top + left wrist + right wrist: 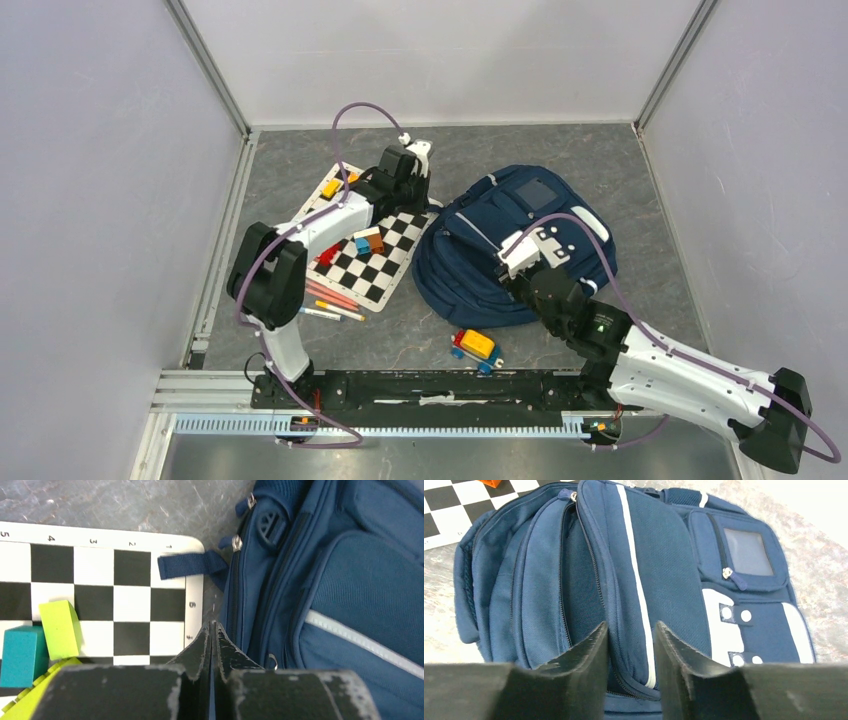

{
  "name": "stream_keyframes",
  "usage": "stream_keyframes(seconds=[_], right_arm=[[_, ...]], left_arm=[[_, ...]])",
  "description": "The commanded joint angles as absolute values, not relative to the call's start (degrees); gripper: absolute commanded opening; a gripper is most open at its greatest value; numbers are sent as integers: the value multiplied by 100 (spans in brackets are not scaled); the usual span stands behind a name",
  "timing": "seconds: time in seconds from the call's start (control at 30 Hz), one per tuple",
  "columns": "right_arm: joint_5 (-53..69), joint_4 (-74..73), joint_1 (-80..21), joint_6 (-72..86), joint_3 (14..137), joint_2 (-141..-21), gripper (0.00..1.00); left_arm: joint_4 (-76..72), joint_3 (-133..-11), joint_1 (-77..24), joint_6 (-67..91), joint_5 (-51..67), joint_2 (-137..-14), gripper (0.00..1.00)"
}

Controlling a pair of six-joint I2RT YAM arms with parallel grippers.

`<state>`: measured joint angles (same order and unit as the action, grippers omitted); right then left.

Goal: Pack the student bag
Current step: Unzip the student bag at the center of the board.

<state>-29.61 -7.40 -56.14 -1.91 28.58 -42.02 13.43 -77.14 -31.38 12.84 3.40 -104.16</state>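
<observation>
The student bag [480, 260] is navy blue with a pale stripe and lies flat at mid-table. It also shows in the left wrist view [350, 580] and the right wrist view [664, 555]. My right gripper [518, 262] is on top of the bag. Its jaws [630, 625] are open over the raised front flap that carries the stripe. A zip gap is open to the left of the flap. My left gripper [418, 192] is shut and empty [213, 624]. Its tips are at the chessboard's edge beside the bag's zips.
A chessboard [385, 265] lies left of the bag and carries small blocks [368, 241], green [59, 629] and teal [20, 655] among them. Several pens [330, 300] lie at its near edge. A toy car [476, 347] sits in front of the bag. Walls enclose the table.
</observation>
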Motion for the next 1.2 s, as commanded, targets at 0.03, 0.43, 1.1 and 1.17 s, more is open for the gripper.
stream_keyframes(seconds=[0.03, 0.43, 1.1, 1.17], right_arm=[[-3037, -838, -5564, -136, 3101, -4189, 63], [-2636, -1103, -5563, -36, 4364, -5768, 88], [-3341, -1530, -5556, -9, 5285, -7606, 58], [-3294, -1615, -5540, 138, 5332, -7476, 56]], left_arm=[[1090, -7201, -3166, 1239, 707, -9598, 19], [1050, -5968, -3164, 2574, 1322, -8384, 82], [-57, -4653, -3465, 3910, 1477, -8680, 53], [-44, -4617, -3463, 3828, 1354, -8712, 44]])
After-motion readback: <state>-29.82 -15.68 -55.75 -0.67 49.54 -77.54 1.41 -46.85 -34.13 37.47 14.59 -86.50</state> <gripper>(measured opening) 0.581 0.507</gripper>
